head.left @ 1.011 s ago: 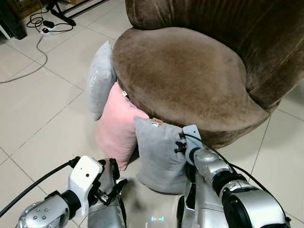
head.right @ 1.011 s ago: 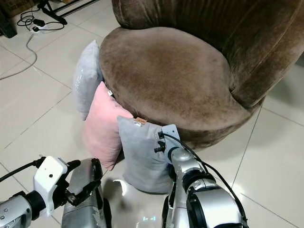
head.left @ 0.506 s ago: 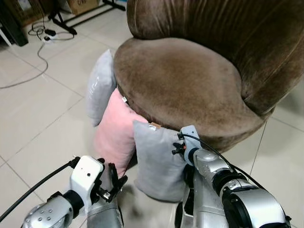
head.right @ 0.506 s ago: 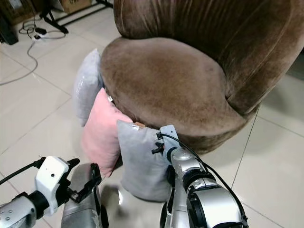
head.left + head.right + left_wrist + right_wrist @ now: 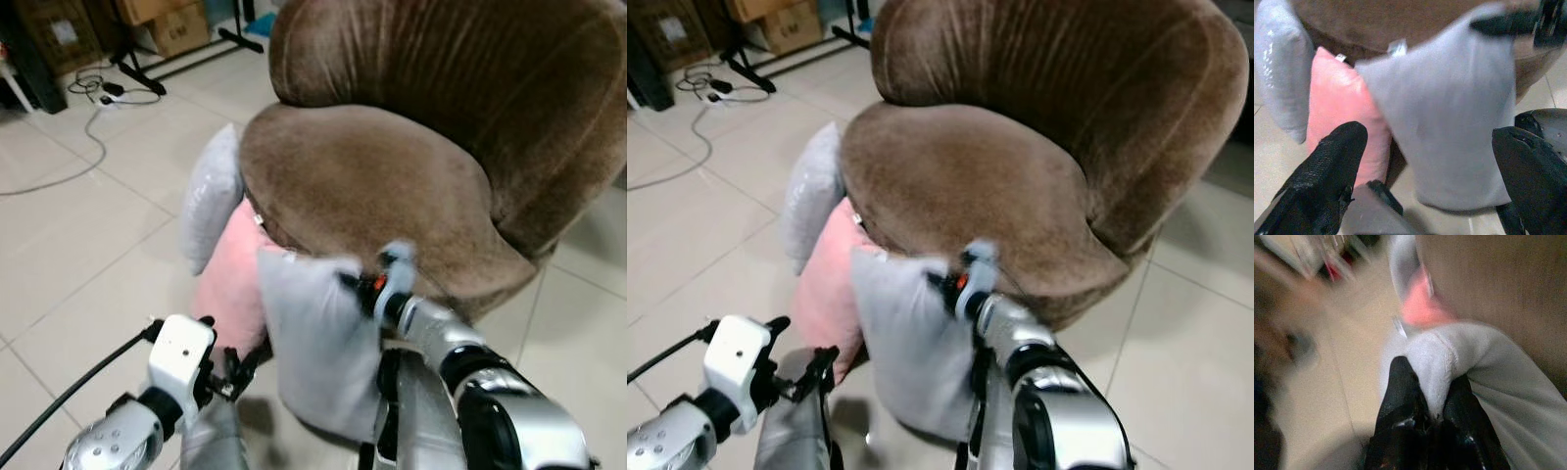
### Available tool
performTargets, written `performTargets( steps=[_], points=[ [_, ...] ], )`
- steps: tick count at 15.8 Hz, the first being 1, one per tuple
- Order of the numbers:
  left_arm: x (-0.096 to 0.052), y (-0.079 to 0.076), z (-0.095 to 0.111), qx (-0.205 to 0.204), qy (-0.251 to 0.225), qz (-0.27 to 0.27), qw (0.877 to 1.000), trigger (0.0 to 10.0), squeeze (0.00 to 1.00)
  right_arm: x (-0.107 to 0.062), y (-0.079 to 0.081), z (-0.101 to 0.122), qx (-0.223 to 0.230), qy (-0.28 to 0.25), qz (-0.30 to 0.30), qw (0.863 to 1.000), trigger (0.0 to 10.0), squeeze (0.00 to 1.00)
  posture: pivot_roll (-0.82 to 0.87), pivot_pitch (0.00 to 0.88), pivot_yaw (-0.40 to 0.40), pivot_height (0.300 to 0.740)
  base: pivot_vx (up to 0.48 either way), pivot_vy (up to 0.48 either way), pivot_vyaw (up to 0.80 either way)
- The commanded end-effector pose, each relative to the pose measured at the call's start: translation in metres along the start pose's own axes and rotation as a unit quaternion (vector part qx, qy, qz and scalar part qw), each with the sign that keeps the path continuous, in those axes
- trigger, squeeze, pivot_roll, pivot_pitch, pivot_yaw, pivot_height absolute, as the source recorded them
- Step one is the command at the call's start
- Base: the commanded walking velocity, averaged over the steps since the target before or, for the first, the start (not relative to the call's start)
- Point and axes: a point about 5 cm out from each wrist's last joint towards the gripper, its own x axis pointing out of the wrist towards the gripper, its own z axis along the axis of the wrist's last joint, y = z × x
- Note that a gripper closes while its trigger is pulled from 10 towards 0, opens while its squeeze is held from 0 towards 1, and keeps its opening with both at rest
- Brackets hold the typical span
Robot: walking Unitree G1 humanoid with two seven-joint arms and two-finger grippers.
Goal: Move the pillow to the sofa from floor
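A grey pillow (image 5: 313,343) hangs in front of the brown sofa (image 5: 372,176), blurred by motion. My right gripper (image 5: 1432,404) is shut on a fold at the pillow's top edge, level with the seat rim (image 5: 367,284). Below and left of the pillow, my left gripper (image 5: 1427,134) is open, its two black fingers (image 5: 1327,171) spread wide and facing the pillow's face without touching it. A pink pillow (image 5: 230,284) leans against the sofa base behind the grey one. Further left, a second light grey pillow (image 5: 211,196) also leans on the sofa.
Pale tiled floor (image 5: 88,255) spreads to the left. Cables and a power strip (image 5: 108,90) lie at the far left, with cardboard boxes (image 5: 167,24) and a stand's legs behind them. The sofa's tall back curves round the right side.
My right gripper has raised the grey pillow's top edge from below the seat rim up to it, and the pillow has swung left. The camera has tilted up.
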Motion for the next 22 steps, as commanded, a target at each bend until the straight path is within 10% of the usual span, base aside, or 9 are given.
performTargets(
  steps=[1,6,9,12,13,15,22],
  points=[
    [-0.004,0.003,0.004,0.003,-0.014,0.016,1.000,10.0,0.00,-0.004,0.010,0.046,0.022,-0.110,0.035,0.993,0.0,0.00,0.20,0.000,-0.026,0.516,0.000,0.000,0.00],
    [-0.002,0.009,0.022,0.021,-0.055,0.027,0.998,10.0,0.00,-0.045,0.045,0.137,0.025,-0.278,0.078,0.957,0.0,0.00,0.18,0.000,-0.023,0.516,0.000,0.000,0.00],
    [-0.002,0.016,0.037,0.035,-0.085,0.042,0.995,10.0,0.00,-0.077,0.081,0.209,0.024,-0.396,0.103,0.912,0.0,0.00,0.18,0.000,-0.031,0.516,0.000,0.000,0.00],
    [0.000,0.022,0.055,0.048,-0.117,0.057,0.990,10.0,0.00,-0.095,0.104,0.235,0.001,-0.437,0.100,0.894,0.0,0.00,0.19,0.000,-0.036,0.516,0.000,0.000,0.00],
    [0.001,0.024,0.059,0.049,-0.124,0.063,0.989,10.0,0.00,-0.095,0.106,0.234,-0.019,-0.429,0.092,0.898,0.0,0.00,0.19,0.000,-0.036,0.516,0.000,0.000,0.00],
    [0.010,0.027,0.071,0.051,-0.145,0.072,0.985,10.0,0.00,-0.075,0.089,0.203,-0.068,-0.364,0.007,0.929,10.0,0.00,0.18,0.000,-0.020,0.516,0.000,0.000,0.00],
    [0.022,0.029,0.083,0.068,-0.163,0.094,0.980,10.0,0.00,-0.051,0.062,0.109,-0.122,-0.223,-0.123,0.959,10.0,0.00,0.16,0.000,-0.013,0.521,0.000,0.000,0.00]
  ],
)
